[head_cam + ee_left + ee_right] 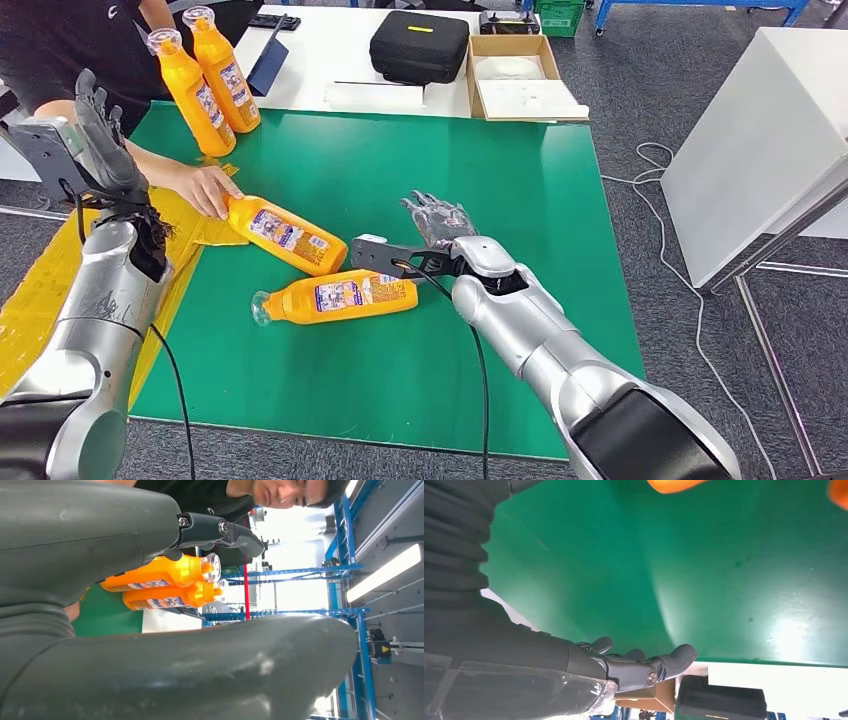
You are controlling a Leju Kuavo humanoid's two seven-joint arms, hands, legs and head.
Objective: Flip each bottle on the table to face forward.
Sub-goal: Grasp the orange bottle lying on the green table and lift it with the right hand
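On the green table mat (420, 170), four orange plastic bottles with printed labels are spread across the left half. Two standing bottles (210, 75) stand upright, touching, at the far left corner. A tilted lying bottle (288, 235) rests left of centre, with a person's hand (205, 187) on its left end. Just nearer, a second lying bottle (338, 297) lies on its side, its clear cap pointing left. The right hand (438, 218) hovers over the mat just right of these two, fingers spread and holding nothing. The left hand (105, 130) is raised at the far left, fingers extended upward and seemingly empty, though the wrist view is mostly blocked. A black zipped case (420, 45) and an open cardboard box (520, 75) sit on the white table beyond.
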